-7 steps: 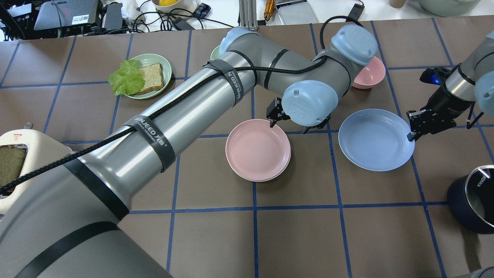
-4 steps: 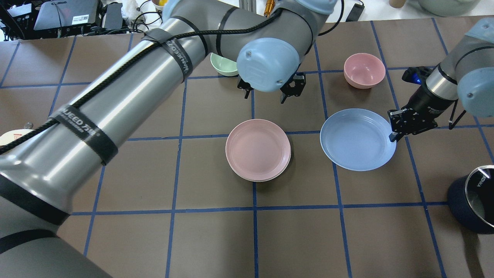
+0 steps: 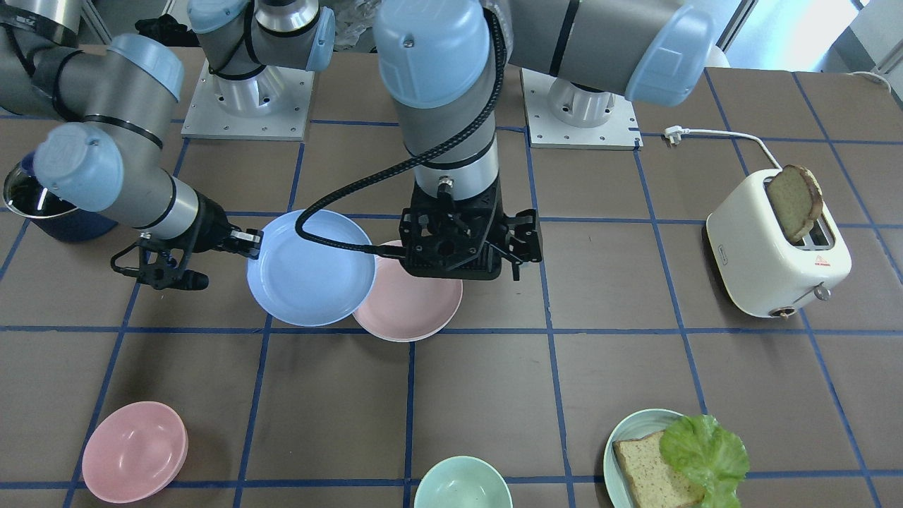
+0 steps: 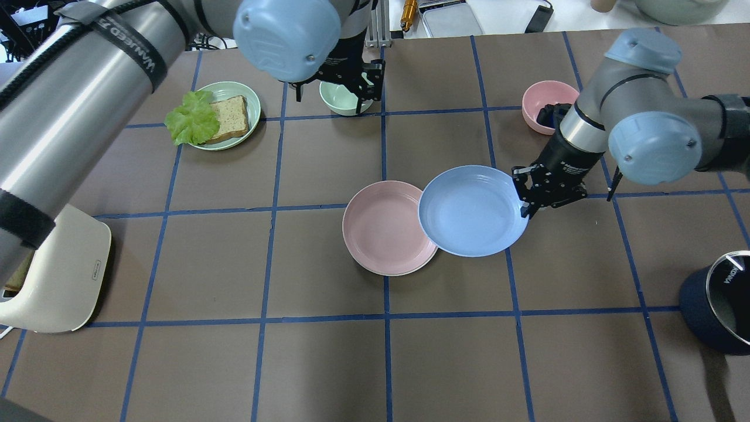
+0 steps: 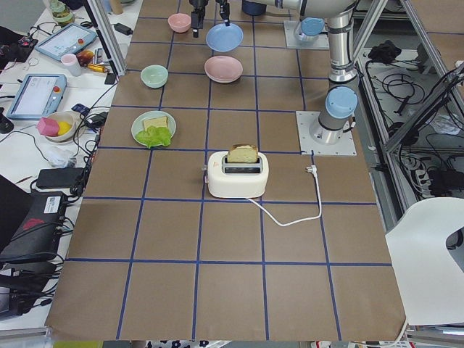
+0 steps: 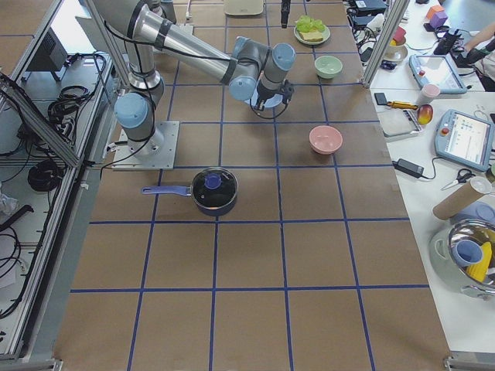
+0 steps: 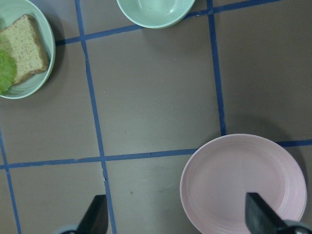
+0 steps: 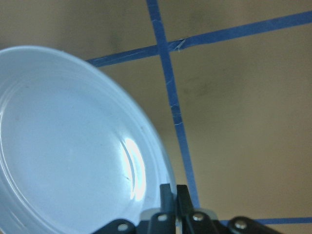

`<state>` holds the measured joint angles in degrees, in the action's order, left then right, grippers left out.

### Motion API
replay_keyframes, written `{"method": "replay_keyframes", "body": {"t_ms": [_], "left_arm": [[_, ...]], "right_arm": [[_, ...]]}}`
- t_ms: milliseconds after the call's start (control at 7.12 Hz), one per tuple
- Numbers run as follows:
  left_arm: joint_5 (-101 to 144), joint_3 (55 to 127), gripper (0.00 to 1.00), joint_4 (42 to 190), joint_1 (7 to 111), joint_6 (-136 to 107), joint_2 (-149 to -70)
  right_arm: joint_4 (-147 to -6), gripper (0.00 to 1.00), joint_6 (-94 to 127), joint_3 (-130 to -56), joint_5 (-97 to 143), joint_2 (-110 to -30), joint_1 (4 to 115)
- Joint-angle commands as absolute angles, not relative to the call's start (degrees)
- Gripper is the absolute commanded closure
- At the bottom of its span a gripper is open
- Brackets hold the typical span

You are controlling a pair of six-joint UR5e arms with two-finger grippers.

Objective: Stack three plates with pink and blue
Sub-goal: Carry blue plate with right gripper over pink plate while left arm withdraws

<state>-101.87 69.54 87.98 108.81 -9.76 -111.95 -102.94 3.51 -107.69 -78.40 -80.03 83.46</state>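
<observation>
The pale pink plate [image 4: 384, 228] lies at the table's middle. My right gripper [image 4: 526, 206] is shut on the right rim of the pale blue plate [image 4: 471, 211]. That plate's left edge overlaps the pink plate's right edge. The right wrist view shows the fingertips [image 8: 171, 194] pinching the blue rim [image 8: 73, 146]. My left gripper [image 4: 337, 82] is open and empty. It hangs high, behind the pink plate [image 7: 241, 183].
A pink bowl [image 4: 548, 99] sits behind my right arm. A mint bowl [image 4: 345, 101] and a teal plate with bread and lettuce [image 4: 214, 114] stand at the back left. A white toaster [image 4: 55, 275] is at the left edge and a dark pot [image 4: 718, 305] at the right.
My right gripper has carried the blue plate leftward until it overlaps the pink plate. My left gripper has drawn up and away from the pink plate toward the back left.
</observation>
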Motion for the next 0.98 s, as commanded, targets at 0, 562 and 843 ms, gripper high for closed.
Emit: {"method": "replay_keyframes", "body": {"t_ms": [0,562,843], "left_arm": [[-99.23,71.62,0.0,87.89,103.12,-2.76,-108.82],[-96.24,71.72,0.0,87.98,98.09,1.32,-106.97],[-93.78,71.72,0.0,88.15,96.25,3.51,-106.09]], "right_arm": [[-106.06,1.0,10.09,-107.93,-77.08,-79.89,90.14],[-110.47,1.0,18.79,-108.02,-77.08,-76.83,95.53],[-114.76,1.0,19.86,-107.76,-77.08,-76.03,97.29]]}}
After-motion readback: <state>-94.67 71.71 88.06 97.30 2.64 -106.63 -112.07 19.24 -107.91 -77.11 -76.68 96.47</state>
